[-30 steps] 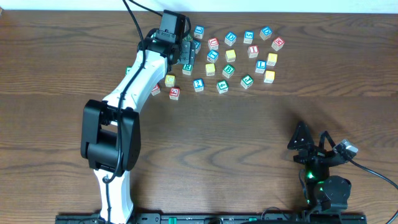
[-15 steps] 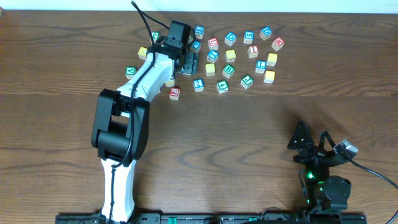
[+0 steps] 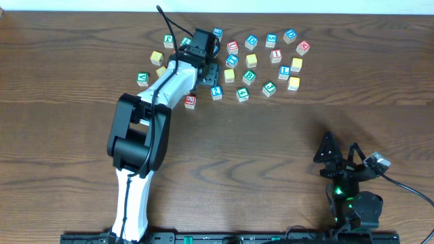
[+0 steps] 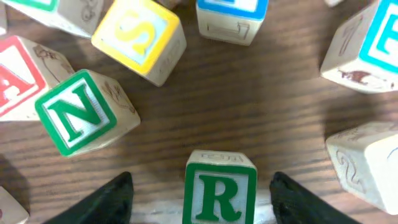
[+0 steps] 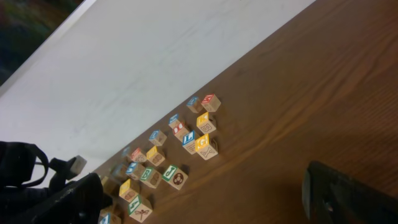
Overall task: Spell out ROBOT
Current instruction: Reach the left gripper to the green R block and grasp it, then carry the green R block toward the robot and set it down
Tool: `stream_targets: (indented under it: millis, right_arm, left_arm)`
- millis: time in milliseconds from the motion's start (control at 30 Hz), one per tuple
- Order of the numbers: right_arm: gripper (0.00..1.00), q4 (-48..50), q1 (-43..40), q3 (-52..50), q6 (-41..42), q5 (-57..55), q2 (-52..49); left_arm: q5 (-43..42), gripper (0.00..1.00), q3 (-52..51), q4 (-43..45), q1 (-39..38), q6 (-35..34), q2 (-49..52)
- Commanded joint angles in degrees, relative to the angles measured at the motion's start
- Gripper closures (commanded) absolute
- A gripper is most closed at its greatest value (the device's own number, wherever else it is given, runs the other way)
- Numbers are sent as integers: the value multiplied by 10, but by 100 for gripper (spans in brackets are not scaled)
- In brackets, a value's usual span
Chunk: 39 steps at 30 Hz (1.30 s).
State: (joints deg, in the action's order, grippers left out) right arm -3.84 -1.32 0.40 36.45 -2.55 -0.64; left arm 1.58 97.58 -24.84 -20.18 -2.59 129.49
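The green-bordered R cube sat face-up on the table, in the left part of the scattered cluster near the far edge. My left gripper straddled it, jaws apart with a gap on each side, so nothing was gripped yet; I judged the straddle was there to set up a square pinch. The green N and yellow S stood near but apart, leaving the fingers room; the right gripper waited wide open and empty, well away.
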Motion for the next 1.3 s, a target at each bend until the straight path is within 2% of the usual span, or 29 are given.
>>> stream_targets:
  millis: [0, 67, 367, 500, 733, 867, 1033, 1267]
  right_arm:
    - [1, -2, -1, -1, 2, -3, 3]
    - [1, -2, -1, -1, 2, -3, 3]
    - [1, -2, -1, -1, 2, -3, 3]
    - [1, -2, -1, -1, 2, -3, 3]
    - [1, -2, -1, -1, 2, -3, 3]
    - [1, -2, -1, -1, 2, -3, 3]
    - [1, -2, -1, -1, 2, -3, 3]
    - [1, -2, -1, -1, 2, -3, 3]
  left_arm:
    - [-12, 41, 9, 10, 1, 6, 5]
    - [-11, 46, 9, 12, 1, 6, 5]
    - [-12, 48, 8, 4, 1, -11, 19]
    - [-11, 63, 8, 3, 1, -14, 23]
    - [-11, 72, 9, 9, 1, -14, -3]
    - [-9, 74, 9, -4, 1, -38, -53]
    - [-9, 78, 9, -71, 0, -93, -154]
    - [-9, 80, 9, -271, -13, -189, -293]
